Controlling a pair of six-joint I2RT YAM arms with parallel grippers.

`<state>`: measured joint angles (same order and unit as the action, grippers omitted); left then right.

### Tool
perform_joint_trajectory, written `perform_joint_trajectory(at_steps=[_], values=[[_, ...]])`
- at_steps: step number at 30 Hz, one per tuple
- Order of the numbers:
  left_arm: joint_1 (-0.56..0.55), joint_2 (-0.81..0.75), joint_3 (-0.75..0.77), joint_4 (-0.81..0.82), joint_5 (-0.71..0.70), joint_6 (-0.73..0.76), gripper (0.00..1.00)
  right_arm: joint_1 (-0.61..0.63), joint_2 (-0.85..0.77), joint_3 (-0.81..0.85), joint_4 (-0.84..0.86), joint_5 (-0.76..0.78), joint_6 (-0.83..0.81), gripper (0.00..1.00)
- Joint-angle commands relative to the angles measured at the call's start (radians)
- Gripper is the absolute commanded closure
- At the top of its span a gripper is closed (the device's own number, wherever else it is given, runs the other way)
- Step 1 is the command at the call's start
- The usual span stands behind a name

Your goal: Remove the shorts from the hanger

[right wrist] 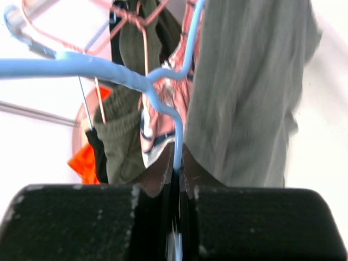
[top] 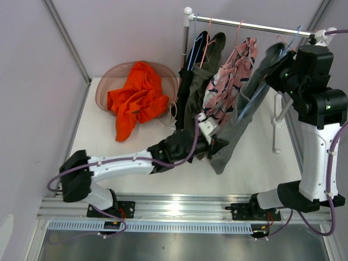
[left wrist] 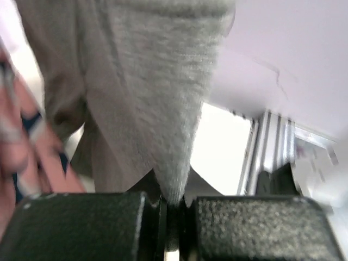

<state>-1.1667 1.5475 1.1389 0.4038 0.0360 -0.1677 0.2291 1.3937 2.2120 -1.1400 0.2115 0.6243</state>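
**Hem in the left jaws, hanger in the right: the pull is running up towards the rail**

Nearest the arm bases, the left gripper [left wrist: 174,202] is biting the grey-green shorts [top: 239,122] above their lowest corner. Its jaws are together, with only a point of cloth pinched between them. That corner is hanging free well below the rail [top: 255,24] and towards the near edge of the table [top: 136,163].

From the pinch, the shorts are rising in one long slant towards the right end of the rail, so their long axis is running from the left jaws up to the blue hanger [right wrist: 109,70]. The right gripper [right wrist: 176,187] is waiting there, just below the rail's right end, with its jaws clamped on the hanger's thin wire.

Each arm is therefore holding the end nearer to it. Judging by this, the coming move is likely a draw by the left arm along the slant, towards the rail, while the right arm is steadying the hanger.

Further along the rail to the left, the pink patterned shorts [top: 231,81], the olive shorts [top: 204,81] and the black shorts [top: 187,81] are hanging side by side. The patterned pair is touching the grey-green one, so a sideways pull might drag it.

Beyond the rail's left end, the orange shorts [top: 138,98] are lying in a basin [top: 106,81].
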Motion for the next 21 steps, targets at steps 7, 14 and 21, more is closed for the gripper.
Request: perform_joint_trajectory(at_steps=[7, 14, 21], values=[[-0.255, -0.339, -0.563, 0.042, -0.186, -0.170, 1.00, -0.273, 0.103, 0.186, 0.128, -0.257, -0.005, 1.00], [-0.232, -0.201, -0.322, -0.063, -0.280, -0.083, 1.00, -0.254, -0.070, -0.117, 0.200, -0.372, 0.072, 1.00], [0.020, 0.185, 0.304, -0.341, -0.199, -0.059, 1.00, -0.198, -0.245, -0.236, 0.145, -0.464, 0.110, 1.00]])
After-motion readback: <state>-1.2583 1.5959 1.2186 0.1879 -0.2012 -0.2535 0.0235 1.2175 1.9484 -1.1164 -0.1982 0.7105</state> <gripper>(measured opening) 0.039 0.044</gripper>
